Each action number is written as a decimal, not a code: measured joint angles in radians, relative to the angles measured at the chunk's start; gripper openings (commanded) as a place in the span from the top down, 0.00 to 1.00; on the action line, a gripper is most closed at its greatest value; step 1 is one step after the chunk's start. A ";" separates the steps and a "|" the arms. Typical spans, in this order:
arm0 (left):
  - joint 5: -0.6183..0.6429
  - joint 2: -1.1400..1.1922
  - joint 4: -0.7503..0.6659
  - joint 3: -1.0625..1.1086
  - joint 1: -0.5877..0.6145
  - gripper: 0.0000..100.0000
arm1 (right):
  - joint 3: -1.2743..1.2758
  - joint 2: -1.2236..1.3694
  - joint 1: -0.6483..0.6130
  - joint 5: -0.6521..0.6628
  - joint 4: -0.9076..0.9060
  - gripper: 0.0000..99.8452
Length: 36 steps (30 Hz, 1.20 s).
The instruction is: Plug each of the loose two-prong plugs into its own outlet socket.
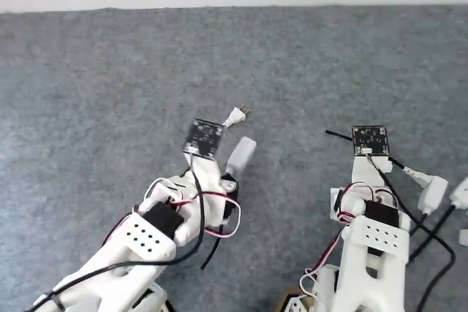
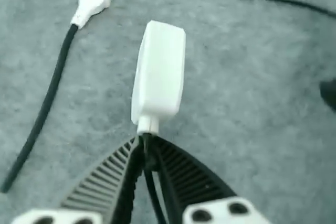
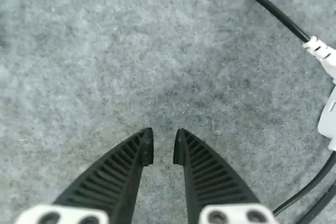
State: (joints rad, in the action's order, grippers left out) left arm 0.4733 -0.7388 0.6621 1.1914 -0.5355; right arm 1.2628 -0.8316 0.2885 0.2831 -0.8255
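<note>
the left pincer (image 2: 146,153) pinches the black cord (image 2: 151,192) right at the white socket block (image 2: 159,72), which is held above the grey desk (image 2: 252,129) near a loose plug (image 2: 92,2). the right pincer (image 3: 163,148) hovers slightly spread, empty.

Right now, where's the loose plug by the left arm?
High view: the plug lies near the middle of the grey mat, just beyond the outlet socket that the left hand holds.

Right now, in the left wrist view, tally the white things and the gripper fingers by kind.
Two-prong plug: 1
Outlet socket: 1
Fingers: 2
Total: 4
</note>
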 measured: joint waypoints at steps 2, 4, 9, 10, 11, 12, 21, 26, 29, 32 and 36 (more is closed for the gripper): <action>0.054 0.000 -0.031 0.000 0.026 0.98 | 0.000 0.000 0.000 0.000 0.000 0.92; 0.104 0.000 -0.066 0.012 0.051 0.98 | 0.000 0.000 0.000 0.000 0.000 0.92; 0.236 0.000 -0.216 0.129 0.014 0.98 | 0.000 0.000 0.000 0.000 0.000 0.92; 0.252 0.000 -0.244 0.161 -0.012 0.98 | 0.000 0.000 0.000 0.000 0.000 0.92; 0.265 0.000 -0.269 0.192 -0.038 0.96 | 0.000 0.000 0.002 0.000 0.000 0.92; 0.278 0.000 -0.284 0.215 -0.068 0.94 | 0.000 0.000 0.002 0.000 0.000 0.92; 0.393 -0.003 -0.308 0.239 -0.135 0.68 | 0.000 0.000 0.000 0.000 0.000 0.92; 0.397 -0.015 -0.308 0.244 -0.135 0.68 | 0.000 0.000 0.000 0.000 0.000 0.92; 0.385 -0.015 -0.308 0.244 -0.135 0.68 | 0.000 0.000 0.000 0.000 0.000 0.92; 0.318 -0.015 -0.308 0.235 -0.135 0.68 | 0.000 0.000 0.000 0.000 0.000 0.92; 0.292 -0.015 -0.308 0.203 -0.118 0.76 | 0.000 0.000 0.000 0.000 0.000 0.92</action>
State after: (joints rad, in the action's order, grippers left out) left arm 0.7649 -0.7541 0.3537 1.3940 -0.6536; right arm 1.2628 -0.8316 0.2885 0.2831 -0.8255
